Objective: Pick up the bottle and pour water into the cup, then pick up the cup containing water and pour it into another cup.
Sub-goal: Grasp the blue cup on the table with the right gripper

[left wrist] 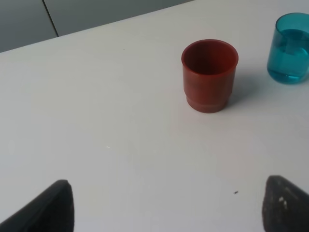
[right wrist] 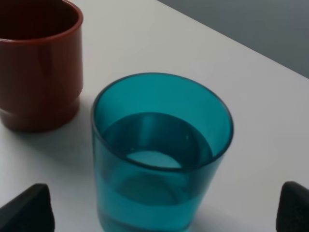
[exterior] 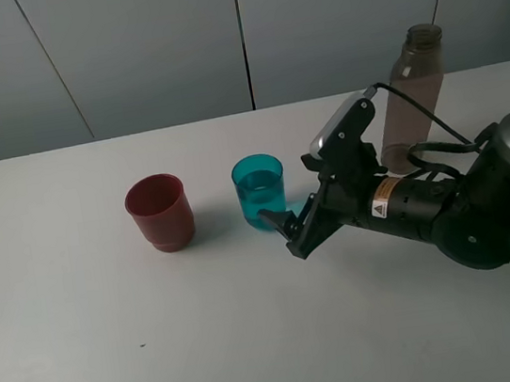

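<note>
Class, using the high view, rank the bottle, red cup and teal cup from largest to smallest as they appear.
1. Bottle, clearly tallest.
2. Red cup, slightly wider.
3. Teal cup; similar height, so close.

The right arm (exterior: 447, 207) bears a yellow warning sticker (exterior: 382, 203), print illegible.

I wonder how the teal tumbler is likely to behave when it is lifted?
The teal tumbler looks roughly half full of water, so it is probably heavy for its size and may slosh if tilted. Its smooth, tapered plastic wall could slide in a loose grip, and it may flex slightly if squeezed.
</note>
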You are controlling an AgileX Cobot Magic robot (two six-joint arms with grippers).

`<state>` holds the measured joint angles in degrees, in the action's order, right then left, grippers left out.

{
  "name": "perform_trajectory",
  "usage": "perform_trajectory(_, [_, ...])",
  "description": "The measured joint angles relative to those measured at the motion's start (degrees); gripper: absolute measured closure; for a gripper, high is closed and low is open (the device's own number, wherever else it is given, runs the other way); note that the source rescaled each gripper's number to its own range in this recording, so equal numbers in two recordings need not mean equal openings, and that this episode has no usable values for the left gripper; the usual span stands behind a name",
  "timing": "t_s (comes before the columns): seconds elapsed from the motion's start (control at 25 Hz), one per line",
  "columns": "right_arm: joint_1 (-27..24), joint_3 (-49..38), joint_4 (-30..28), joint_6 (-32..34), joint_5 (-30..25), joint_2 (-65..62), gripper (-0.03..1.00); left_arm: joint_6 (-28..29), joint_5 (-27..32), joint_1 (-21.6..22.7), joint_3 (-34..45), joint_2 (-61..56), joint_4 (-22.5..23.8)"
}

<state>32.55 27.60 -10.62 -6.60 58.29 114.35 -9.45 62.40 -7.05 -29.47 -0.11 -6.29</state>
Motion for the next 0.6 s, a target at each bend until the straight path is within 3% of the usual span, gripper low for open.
perform_trajectory(0.24, [-5.6, 3.2, -6.8, 0.9, -3.6, 0.1, -0.03, 0.0, 0.0, 0.0, 0.0, 0.0, 0.0])
perform_trajectory(0.6, [-7.9, 3.7, -17.4, 3.8, -1.1, 3.0, -0.03, 0.0, 0.0, 0.0, 0.0, 0.0, 0.0])
